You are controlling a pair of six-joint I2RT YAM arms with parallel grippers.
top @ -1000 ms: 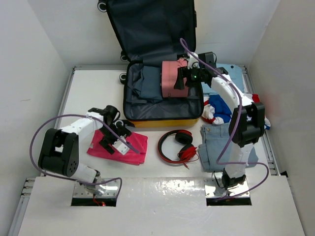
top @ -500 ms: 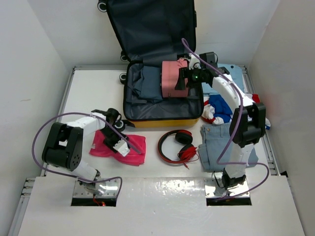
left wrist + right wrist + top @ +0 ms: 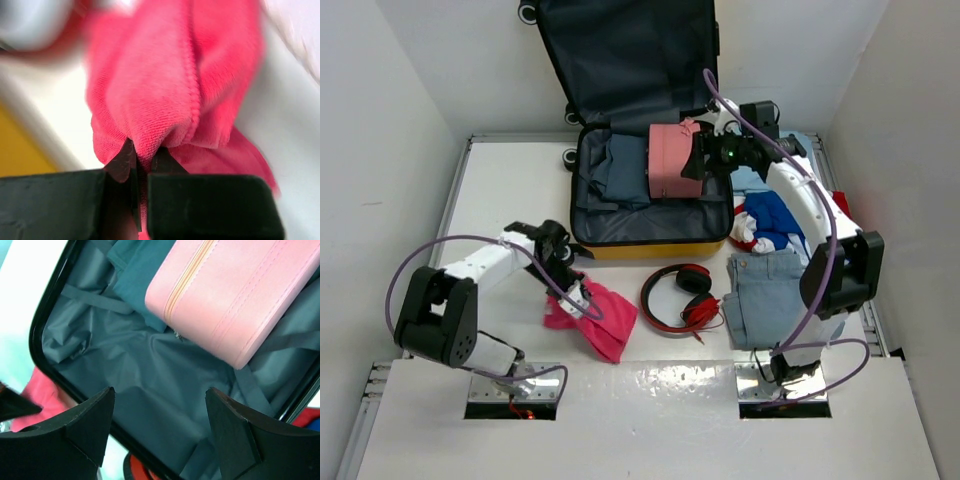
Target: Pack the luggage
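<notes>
The luggage point(image 3: 650, 248), yellow-shelled with a dark grey lining point(image 3: 150, 380), lies open at the back of the table with its lid propped against the wall. Inside it are a folded dark teal garment point(image 3: 615, 170) and a pink case point(image 3: 672, 162). My left gripper point(image 3: 578, 297) is shut on a fold of a pink-red cloth point(image 3: 170, 90), which hangs bunched just above the table in front of the luggage. The right gripper point(image 3: 705, 160) hovers open over the luggage's right side beside the pink case point(image 3: 240, 295), with nothing between its fingers point(image 3: 85, 425).
Red headphones point(image 3: 682, 297) lie in front of the luggage. Folded jeans point(image 3: 770, 295) sit near the right arm's base. A heap of blue, red and white clothing point(image 3: 765, 220) and a light blue item point(image 3: 760, 178) lie at the right. White walls close in three sides.
My left gripper has shut on the pink-red cloth and pulled it up and to the right, so it is now bunched. The right gripper has drawn slightly right of the pink case.
</notes>
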